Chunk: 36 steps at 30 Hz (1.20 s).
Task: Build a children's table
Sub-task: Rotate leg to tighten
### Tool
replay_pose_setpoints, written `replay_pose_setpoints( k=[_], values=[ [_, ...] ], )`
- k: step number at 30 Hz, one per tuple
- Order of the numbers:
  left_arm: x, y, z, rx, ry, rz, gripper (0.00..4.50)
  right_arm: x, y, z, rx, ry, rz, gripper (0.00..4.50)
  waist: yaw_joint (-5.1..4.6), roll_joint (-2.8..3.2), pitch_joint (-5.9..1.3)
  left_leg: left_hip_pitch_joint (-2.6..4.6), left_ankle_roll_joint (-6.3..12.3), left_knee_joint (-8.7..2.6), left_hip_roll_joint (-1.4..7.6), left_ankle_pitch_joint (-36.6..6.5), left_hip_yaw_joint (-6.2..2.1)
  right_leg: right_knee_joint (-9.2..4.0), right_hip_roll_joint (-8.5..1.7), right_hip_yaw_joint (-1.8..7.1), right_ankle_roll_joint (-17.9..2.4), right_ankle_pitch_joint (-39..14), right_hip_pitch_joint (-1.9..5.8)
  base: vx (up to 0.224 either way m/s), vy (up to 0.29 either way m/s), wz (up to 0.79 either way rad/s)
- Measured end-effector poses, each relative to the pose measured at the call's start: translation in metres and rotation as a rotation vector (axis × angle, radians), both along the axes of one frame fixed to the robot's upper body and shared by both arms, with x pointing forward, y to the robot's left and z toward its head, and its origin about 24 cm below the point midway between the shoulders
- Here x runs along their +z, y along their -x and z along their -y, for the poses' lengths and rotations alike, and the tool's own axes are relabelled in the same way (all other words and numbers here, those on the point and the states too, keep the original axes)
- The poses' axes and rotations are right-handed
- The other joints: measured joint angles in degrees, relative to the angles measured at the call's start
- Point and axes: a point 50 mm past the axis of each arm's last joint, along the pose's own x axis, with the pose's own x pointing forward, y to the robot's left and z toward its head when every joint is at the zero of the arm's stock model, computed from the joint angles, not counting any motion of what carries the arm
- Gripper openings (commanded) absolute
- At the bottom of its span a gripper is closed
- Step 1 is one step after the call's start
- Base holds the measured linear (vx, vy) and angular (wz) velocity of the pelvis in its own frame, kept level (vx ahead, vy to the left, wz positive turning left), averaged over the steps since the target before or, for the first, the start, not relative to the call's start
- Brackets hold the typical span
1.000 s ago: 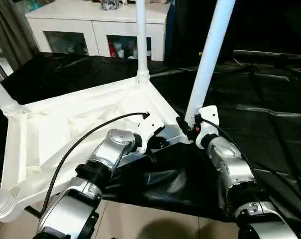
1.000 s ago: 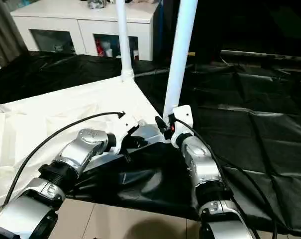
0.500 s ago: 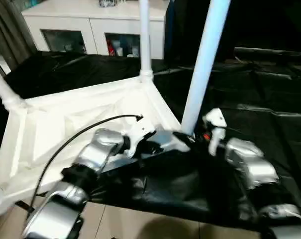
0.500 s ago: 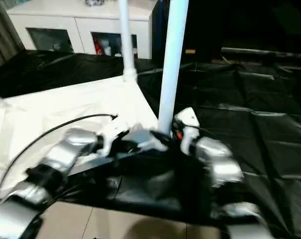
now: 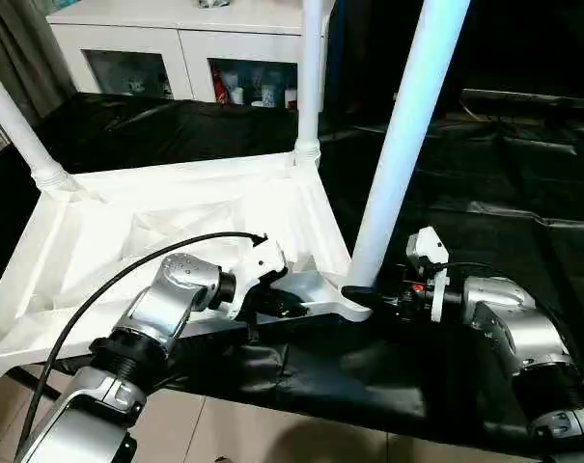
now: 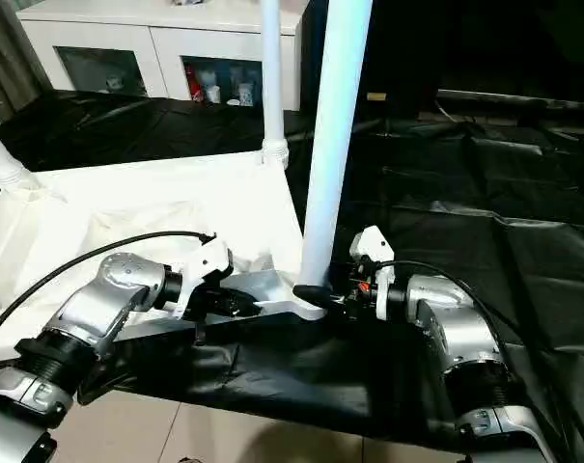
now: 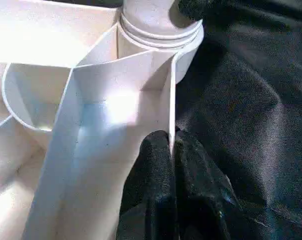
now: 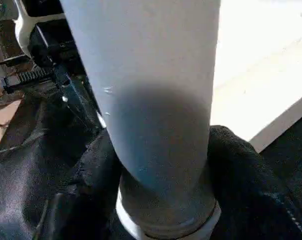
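Note:
The white table top (image 5: 156, 222) lies upside down on a black sheet, ribbed underside up. Four white tube legs stand in its corner sockets: a far leg (image 5: 309, 77), a left leg (image 5: 16, 125), a near-left leg mostly out of view and a near leg (image 5: 407, 145) that leans slightly right. My left gripper (image 5: 280, 303) is shut on the top's thin edge wall (image 7: 170, 100) just beside the near corner socket (image 7: 160, 25). My right gripper (image 5: 364, 292) reaches in from the right. Its black fingers (image 8: 91, 170) are closed around the base of the near leg (image 8: 146, 90).
A white cabinet (image 5: 176, 39) with glass doors stands at the back. The crumpled black sheet (image 5: 485, 174) covers the floor to the right and behind. Tan floor (image 5: 272, 434) shows at the front edge, and a grey curtain (image 5: 21, 48) hangs at the left.
My right arm has swung out to the right, and its gripper now meets the near leg's base from the side. The left gripper keeps its hold. The camera has shifted.

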Motion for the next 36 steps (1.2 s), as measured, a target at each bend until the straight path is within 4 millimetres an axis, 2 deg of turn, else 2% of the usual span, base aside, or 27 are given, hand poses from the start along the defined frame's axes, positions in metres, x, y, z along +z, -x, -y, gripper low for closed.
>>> replay_pose_setpoints(
  k=[4,7,11,14,17,20,21,22,27,31,36],
  values=[
    [0.0,-0.001,0.001,0.013,-0.001,0.003,0.0,0.0,0.0,0.0,-0.008,0.003,0.003,2.18,0.04,-0.04,-0.02,0.03,0.0,0.02,0.0,0.0,0.0,0.03,0.0,0.01,0.0,0.0,0.02,0.0,0.0,0.0],
    [-0.002,-0.004,0.005,0.054,-0.006,0.02,0.0,-0.002,-0.003,-0.002,-0.077,0.015,0.018,2.14,0.01,-0.1,-0.01,0.27,-0.01,0.06,0.0,0.0,0.0,0.05,0.0,0.02,0.0,0.0,0.24,0.0,0.0,0.0],
    [-0.005,-0.018,0.017,0.196,-0.015,0.054,0.0,-0.011,-0.016,-0.014,-0.338,0.032,0.064,2.05,-0.76,-0.49,-0.11,0.57,-0.04,0.05,-0.04,0.0,-0.02,-0.05,-0.01,0.03,0.1,-0.1,0.49,0.0,0.0,0.0],
    [-0.006,-0.024,0.026,0.258,-0.024,0.073,0.0,-0.014,-0.024,-0.02,-0.457,0.044,0.07,2.02,-1.16,-0.6,-0.15,0.62,-0.04,0.05,-0.11,0.0,-0.05,-0.21,-0.04,0.06,0.1,-0.1,0.58,0.0,0.0,0.0],
    [-0.007,-0.031,0.038,0.341,-0.026,0.084,0.0,-0.016,-0.034,-0.031,-0.625,0.056,0.073,2.0,-1.46,-0.57,-0.21,0.63,-0.03,0.07,-0.31,0.0,-0.07,-0.26,-0.15,0.16,0.1,-0.1,0.57,0.0,0.0,0.0],
    [-0.008,-0.032,0.042,0.372,-0.025,0.091,0.0,-0.015,-0.038,-0.036,-0.678,0.062,0.075,2.0,-1.56,-0.48,-0.3,0.68,-0.02,0.05,-0.47,0.0,-0.09,-0.28,-0.31,0.17,0.1,-0.1,0.58,0.0,0.0,0.0],
    [-0.008,-0.032,0.042,0.377,-0.024,0.089,0.0,-0.015,-0.039,-0.038,-0.684,0.061,0.075,2.0,-1.58,-0.47,-0.32,0.7,-0.01,0.0,-0.55,0.0,-0.1,-0.27,-0.38,0.16,0.1,-0.1,0.58,0.0,0.0,0.0],
    [-0.008,-0.033,0.042,0.378,-0.024,0.088,0.0,-0.015,-0.039,-0.038,-0.69,0.054,0.074,2.55,-1.6,-0.45,-0.33,0.71,-0.01,-0.03,-0.59,0.0,-0.11,-0.26,-0.42,0.16,0.2,-0.1,0.58,0.0,0.0,0.0],
    [-0.007,-0.034,0.041,0.372,-0.022,0.091,0.0,-0.013,-0.041,-0.04,-0.665,0.033,0.078,3.13,-1.65,-0.44,-0.34,0.69,0.0,-0.11,-0.64,0.0,-0.11,-0.23,-0.46,0.15,0.1,-0.1,0.57,0.0,0.0,0.0],
    [-0.005,-0.032,0.034,0.315,-0.017,0.078,0.0,-0.01,-0.037,-0.029,-0.526,0.038,0.082,3.13,-1.54,-0.48,-0.31,0.61,0.0,-0.21,-0.64,0.0,-0.14,-0.12,-0.46,0.09,0.1,0.0,0.46,0.0,0.0,0.0],
    [-0.001,-0.019,0.015,0.157,-0.002,0.052,0.0,-0.012,-0.021,-0.008,-0.293,0.071,0.056,3.13,-0.99,-0.45,-0.31,0.34,0.01,-0.45,-0.58,0.0,-0.14,-0.08,-0.46,-0.02,0.1,0.0,0.16,0.01,-0.001,0.0]
  ],
)
